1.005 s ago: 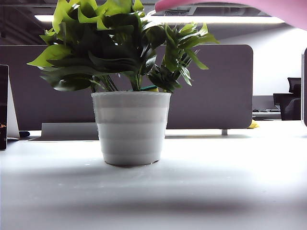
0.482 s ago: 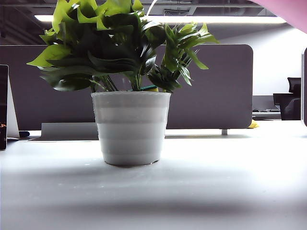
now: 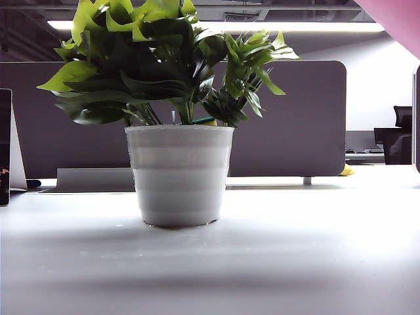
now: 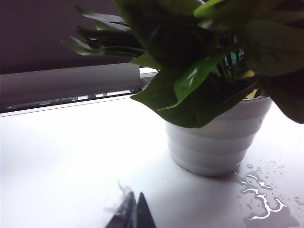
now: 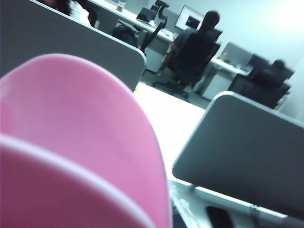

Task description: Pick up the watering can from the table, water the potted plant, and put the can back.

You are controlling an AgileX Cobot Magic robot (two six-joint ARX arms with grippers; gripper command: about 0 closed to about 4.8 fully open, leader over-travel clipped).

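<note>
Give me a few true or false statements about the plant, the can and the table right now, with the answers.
1. The plant stands upright in a white ribbed pot. True.
2. The pink can sits on the table beside the pot. False: it is up in the air, only a corner showing at the top right of the exterior view.
3. Water drops lie on the table next to the pot. True: a wet patch shows in the left wrist view.
4. The left gripper is touching the pot. False: it is apart from it, low over the table, jaws together.
5. The pot has tipped over. False: it stands upright.
</note>
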